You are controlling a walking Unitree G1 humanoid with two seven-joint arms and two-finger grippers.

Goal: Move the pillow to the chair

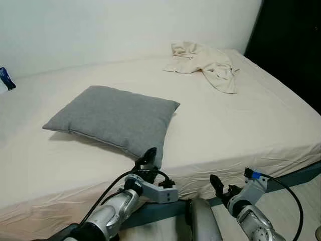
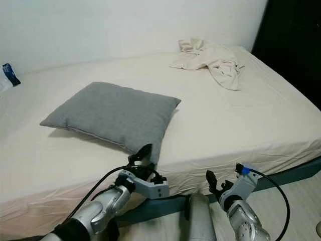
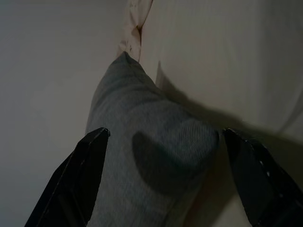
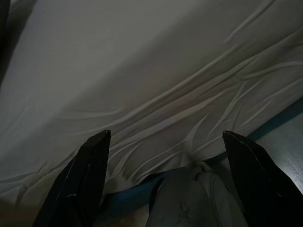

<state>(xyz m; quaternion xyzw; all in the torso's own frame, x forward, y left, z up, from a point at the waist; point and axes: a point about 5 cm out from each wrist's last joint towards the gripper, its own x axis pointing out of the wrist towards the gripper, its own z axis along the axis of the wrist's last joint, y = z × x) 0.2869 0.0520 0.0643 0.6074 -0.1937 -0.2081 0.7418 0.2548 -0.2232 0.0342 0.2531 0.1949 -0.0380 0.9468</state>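
Grey pillow (image 1: 116,118) on bed (image 1: 241,120), left gripper (image 3: 161,142) open

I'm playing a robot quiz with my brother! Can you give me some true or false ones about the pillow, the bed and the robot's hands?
1. The gray pillow lies on the bed. True.
2. The left gripper is open at the pillow's near corner. True.
3. The right gripper is squeezing the pillow. False: it is open, by the bed's edge, apart from the pillow.
4. The crumpled cloth lies on top of the pillow. False: it lies apart, at the bed's far side.
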